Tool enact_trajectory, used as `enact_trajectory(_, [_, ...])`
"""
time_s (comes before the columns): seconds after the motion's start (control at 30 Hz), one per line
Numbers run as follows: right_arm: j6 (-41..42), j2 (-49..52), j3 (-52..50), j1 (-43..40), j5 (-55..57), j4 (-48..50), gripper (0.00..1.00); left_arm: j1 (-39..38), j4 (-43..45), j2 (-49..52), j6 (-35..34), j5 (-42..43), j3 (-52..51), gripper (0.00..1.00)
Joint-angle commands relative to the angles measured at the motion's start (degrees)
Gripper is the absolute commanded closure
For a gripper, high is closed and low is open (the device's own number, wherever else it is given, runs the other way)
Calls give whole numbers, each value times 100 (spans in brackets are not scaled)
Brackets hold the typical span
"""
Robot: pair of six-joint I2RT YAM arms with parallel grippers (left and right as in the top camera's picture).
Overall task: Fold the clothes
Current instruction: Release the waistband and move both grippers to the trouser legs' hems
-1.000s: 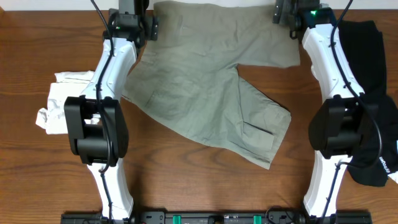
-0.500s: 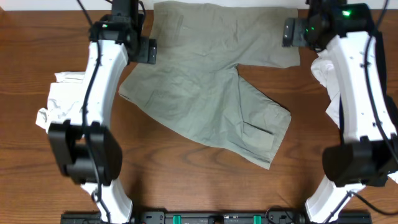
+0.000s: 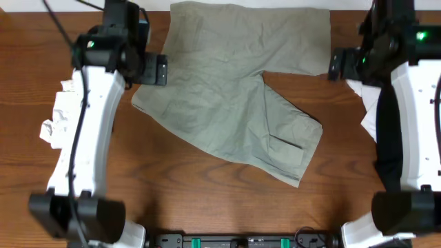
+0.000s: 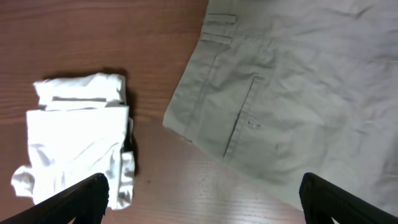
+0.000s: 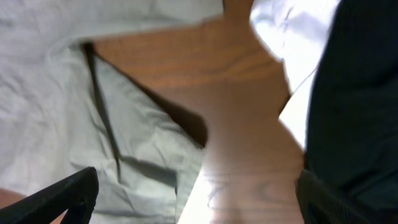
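Grey-green shorts [image 3: 234, 89] lie spread flat on the wooden table, waistband toward the left and one leg pointing to the front right. My left gripper [image 3: 151, 69] hovers over the shorts' left edge, open and empty. In the left wrist view its fingertips [image 4: 199, 199] frame bare wood, with the shorts [image 4: 298, 93] to the right. My right gripper [image 3: 336, 65] hovers just off the shorts' right edge, open and empty. Its wrist view [image 5: 199, 199] shows the shorts [image 5: 74, 124] at the left.
A folded white garment [image 3: 58, 114] lies at the left edge and also shows in the left wrist view [image 4: 78, 143]. At the right lie a white cloth [image 3: 368, 103] and a black garment [image 5: 360, 93]; the white cloth [image 5: 292, 37] is beside it.
Both arms have lifted and moved from the shorts' far corners toward the front. The shorts have not moved.
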Motion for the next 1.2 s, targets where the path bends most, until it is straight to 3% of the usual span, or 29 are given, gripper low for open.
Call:
enact_trajectory(0.0, [0, -361, -1102, -39, -352, 402, 1, 4, 122, -568, -105, 63, -407, 2])
enact_trajectory(0.13, [0, -890, -2653, -96, -1003, 1534, 2, 4, 570, -1235, -129, 131, -1075, 2])
enact_trajectory(0.37, [28, -1016, -4175, -133, -1143, 2962, 20, 4, 981, -1703, -122, 378, -1585, 2])
enact_trajectory(0.43, [162, -1016, -4391, -133, -1211, 3158, 26, 4, 990, -1700, -122, 378, -1585, 2])
enact_trajectory(1.03, [828, -1008, -5866, -133, -1860, 5139, 29, 4, 1001, -1700, -125, 378, -1585, 2])
enact_trajectory(1.17, [855, -1008, -5888, -129, -1858, 5495, 33, 4, 1003, -1700, -125, 378, -1585, 2])
